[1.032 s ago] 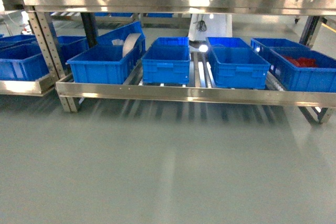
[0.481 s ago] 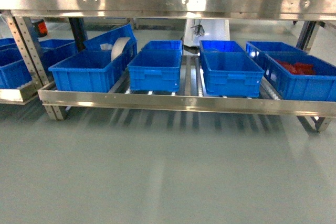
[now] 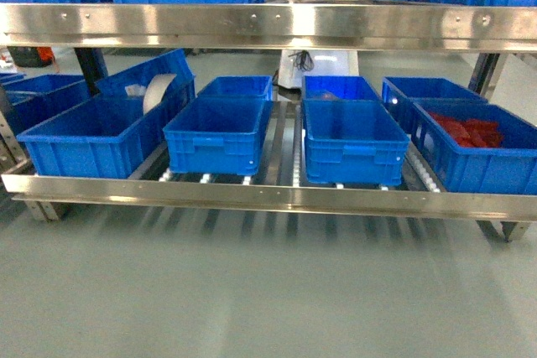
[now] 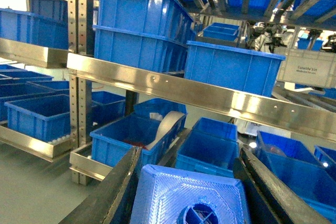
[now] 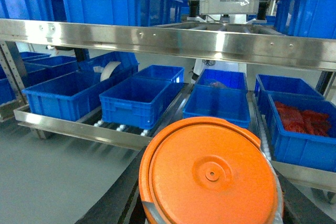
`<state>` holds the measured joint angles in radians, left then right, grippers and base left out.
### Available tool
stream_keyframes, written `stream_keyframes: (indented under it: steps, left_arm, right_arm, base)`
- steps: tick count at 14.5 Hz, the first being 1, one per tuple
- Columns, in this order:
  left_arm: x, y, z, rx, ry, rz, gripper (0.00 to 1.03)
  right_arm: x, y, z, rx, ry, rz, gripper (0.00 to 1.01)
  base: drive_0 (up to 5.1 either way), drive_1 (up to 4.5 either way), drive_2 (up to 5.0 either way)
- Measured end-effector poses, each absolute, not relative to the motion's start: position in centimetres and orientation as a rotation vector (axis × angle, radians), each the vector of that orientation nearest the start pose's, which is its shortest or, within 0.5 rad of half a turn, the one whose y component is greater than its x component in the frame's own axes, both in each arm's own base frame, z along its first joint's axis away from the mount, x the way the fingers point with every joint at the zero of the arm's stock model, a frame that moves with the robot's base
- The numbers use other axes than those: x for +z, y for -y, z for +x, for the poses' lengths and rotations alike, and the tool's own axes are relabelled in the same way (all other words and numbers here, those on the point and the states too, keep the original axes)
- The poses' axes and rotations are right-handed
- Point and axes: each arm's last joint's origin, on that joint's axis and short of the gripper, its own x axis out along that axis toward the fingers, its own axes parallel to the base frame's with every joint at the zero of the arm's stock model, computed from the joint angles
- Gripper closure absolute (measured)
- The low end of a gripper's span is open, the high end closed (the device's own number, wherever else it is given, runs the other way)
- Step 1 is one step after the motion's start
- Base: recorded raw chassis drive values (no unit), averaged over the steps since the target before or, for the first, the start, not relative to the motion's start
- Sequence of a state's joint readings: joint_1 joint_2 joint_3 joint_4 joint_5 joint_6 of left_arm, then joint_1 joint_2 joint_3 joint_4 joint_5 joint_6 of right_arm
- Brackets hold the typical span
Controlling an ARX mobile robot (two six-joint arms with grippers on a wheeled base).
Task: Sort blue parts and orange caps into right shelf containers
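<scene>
In the head view a stainless steel roller shelf [image 3: 268,197] spans the frame, carrying two rows of large deep blue plastic crates with ribbed walls. In the front row, the crate at 9 o'clock [image 3: 92,136] has a white roll of tape [image 3: 157,91] leaning at its back edge; the centre-left crate [image 3: 216,133] and the centre-right crate [image 3: 352,140] sit just beside each other with a strip of rollers between them; the crate at 3 o'clock [image 3: 474,148] holds a heap of red parts [image 3: 467,131]. Neither arm shows in this view.

In the left wrist view, the left gripper [image 4: 189,192] has its dark fingers [image 4: 113,192] at either side of a square blue ribbed plastic part [image 4: 181,195] with a round hub at its lower edge. The part fills the gap between them at 6 o'clock and appears clamped there.

In the right wrist view, the right gripper [image 5: 210,203] carries a round orange plastic cap [image 5: 209,174] with a flat top and a small centre dimple, at 6 o'clock. Dark fingers [image 5: 113,203] show beside the cap's lower left rim; the cap hides most of the grasp, though it appears held. Both held pieces sit in front of the shelf, well apart from the crates.
</scene>
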<state>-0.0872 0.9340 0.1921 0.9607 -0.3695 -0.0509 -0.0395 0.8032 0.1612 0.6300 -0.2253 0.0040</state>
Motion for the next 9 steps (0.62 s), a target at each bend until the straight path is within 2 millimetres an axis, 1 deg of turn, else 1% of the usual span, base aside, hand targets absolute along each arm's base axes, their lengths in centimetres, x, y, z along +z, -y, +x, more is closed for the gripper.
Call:
stream_keyframes:
  steps: [4,9]
  left_arm:
    - [21.55,0.49,17.67,0.276,0.226,-0.102,0.56]
    - [21.54,0.49,17.67,0.276,0.225,-0.101,0.56]
  right_arm:
    - [19.45,0.00,16.49,0.186,-0.004,0.004,0.57]
    - [19.42,0.00,16.49,0.186,-0.007,0.005,0.57]
  base:
    - [0.0,0.00,0.0]
    - [0.0,4.17,-4.2]
